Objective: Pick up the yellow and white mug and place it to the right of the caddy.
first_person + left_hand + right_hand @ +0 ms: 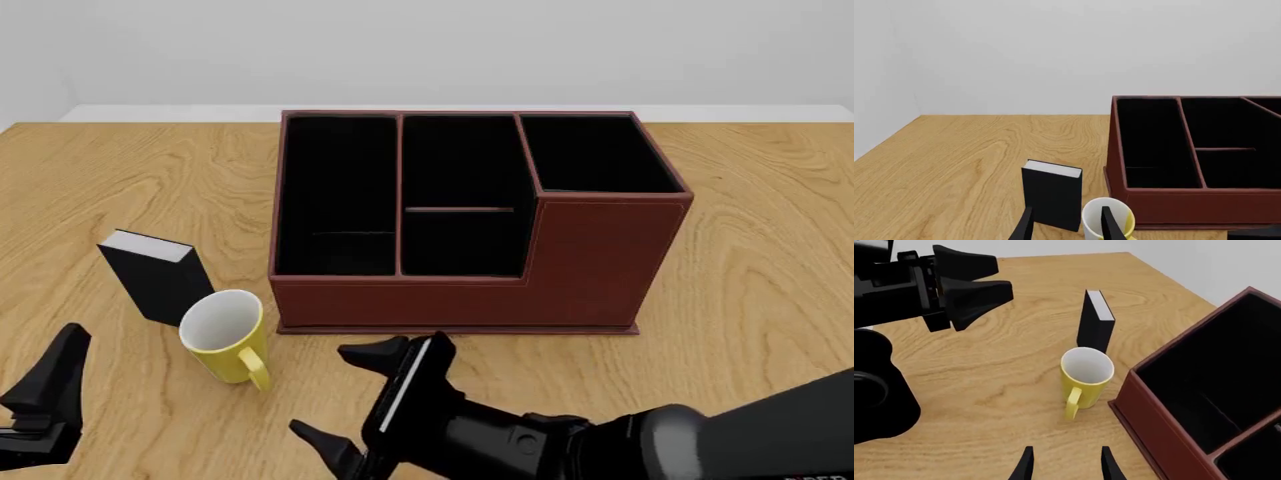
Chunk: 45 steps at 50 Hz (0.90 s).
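The yellow and white mug point(223, 332) stands upright on the table by the caddy's front left corner, its yellow handle toward the near edge. It also shows in the wrist views, mug point(1094, 216) and mug point(1084, 374). The reddish-brown caddy point(594, 265) with black compartments sits mid-table. My left gripper point(47, 395) is open at the near left, short of the mug, with nothing between its fingers point(1110, 225). My right gripper point(350, 398) is open near the front edge, just right of the mug, its fingers point(1025, 465) empty.
A small black book-like block point(155, 276) with a white top stands just behind and left of the mug. The left gripper point(991, 277) crosses the right wrist view. Bare wooden table point(761, 300) lies to the right of the caddy.
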Each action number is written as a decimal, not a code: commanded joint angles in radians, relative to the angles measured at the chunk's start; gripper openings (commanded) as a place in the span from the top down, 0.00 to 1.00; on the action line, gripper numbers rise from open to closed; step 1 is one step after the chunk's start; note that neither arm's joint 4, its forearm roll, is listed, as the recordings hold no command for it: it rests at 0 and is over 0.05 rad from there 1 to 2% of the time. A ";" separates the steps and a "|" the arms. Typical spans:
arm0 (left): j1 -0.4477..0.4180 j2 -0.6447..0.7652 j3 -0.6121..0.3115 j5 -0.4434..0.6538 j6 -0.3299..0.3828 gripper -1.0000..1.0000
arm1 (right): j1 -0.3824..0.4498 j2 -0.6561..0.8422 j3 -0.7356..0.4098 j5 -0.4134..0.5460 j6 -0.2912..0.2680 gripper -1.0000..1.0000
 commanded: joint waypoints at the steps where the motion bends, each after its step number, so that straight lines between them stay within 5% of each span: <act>1: 0.000 -0.001 0.000 0.000 0.000 0.00 | 0.007 0.015 -0.032 0.014 -0.002 0.00; 45: 0.000 0.000 0.001 0.000 0.000 0.00 | 0.009 0.096 -0.133 0.049 -0.001 0.00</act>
